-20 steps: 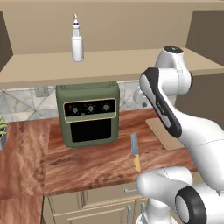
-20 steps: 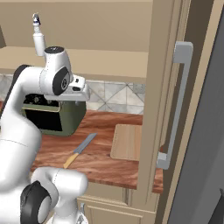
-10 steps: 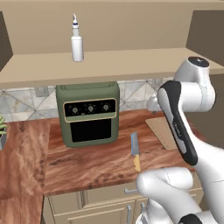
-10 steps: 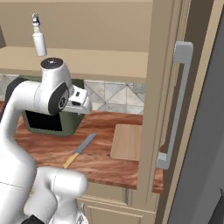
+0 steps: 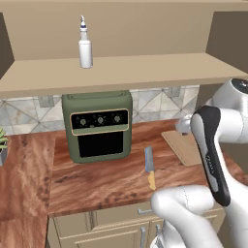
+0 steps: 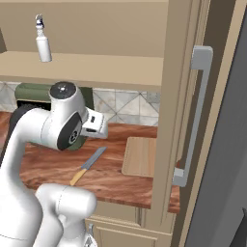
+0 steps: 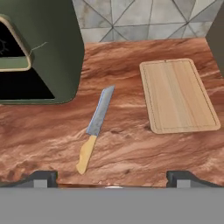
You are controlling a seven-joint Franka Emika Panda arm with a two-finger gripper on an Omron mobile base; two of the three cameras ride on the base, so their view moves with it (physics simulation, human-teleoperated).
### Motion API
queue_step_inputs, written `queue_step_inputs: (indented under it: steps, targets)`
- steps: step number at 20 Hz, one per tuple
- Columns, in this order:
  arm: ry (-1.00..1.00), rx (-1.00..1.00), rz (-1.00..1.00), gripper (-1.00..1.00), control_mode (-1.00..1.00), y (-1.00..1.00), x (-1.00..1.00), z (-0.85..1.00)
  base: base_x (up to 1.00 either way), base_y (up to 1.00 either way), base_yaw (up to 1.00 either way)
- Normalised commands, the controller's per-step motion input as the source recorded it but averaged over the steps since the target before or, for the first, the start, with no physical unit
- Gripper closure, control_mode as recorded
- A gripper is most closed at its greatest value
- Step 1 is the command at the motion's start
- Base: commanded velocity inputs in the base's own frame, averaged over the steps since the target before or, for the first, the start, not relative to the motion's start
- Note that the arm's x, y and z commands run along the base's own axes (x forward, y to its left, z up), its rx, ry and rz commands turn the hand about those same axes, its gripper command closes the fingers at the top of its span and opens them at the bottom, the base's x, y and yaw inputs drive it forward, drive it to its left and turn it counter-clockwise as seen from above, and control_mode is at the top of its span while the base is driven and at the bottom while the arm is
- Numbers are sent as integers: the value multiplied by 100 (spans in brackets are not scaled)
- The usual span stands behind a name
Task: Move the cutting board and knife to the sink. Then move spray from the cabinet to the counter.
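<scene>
My gripper hangs open above the counter, its two dark fingertips wide apart with nothing between them. Below it the knife lies flat, grey-blue blade pointing away and yellow handle toward the counter's front edge. The tan cutting board lies flat to the right of the knife, apart from it. In the left base view my arm hides part of the cutting board. The white spray stands upright on the cabinet shelf, above the oven. The sink is out of view.
A green toaster oven stands on the counter left of the knife, close to its blade. A tall beige cupboard with a metal handle bounds the counter on the right. A plant sits at the far left. Tiled wall runs behind.
My arm has swung to the right and lower over the counter, toward the knife and the board. The jaws have opened wider. Knife, board and spray have not moved.
</scene>
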Motion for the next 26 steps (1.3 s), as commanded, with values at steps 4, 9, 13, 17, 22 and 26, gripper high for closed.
queue_step_inputs:
  steps: [4,9,13,17,22,26]
  targets:
    - [-14,0,0,-100,-100,-23,-5,-18,0,0,0]
    - [-21,0,0,-100,-100,-15,0,-31,0,0,0]
    - [-14,0,1,-100,-100,-14,6,-21,0,0,0]
    - [1,0,0,-100,-100,-15,53,0,0,0,0]
    - [0,0,1,-100,-100,-13,64,-4,0,0,0]
    - [-8,0,6,-100,-100,-5,37,-26,0,0,0]
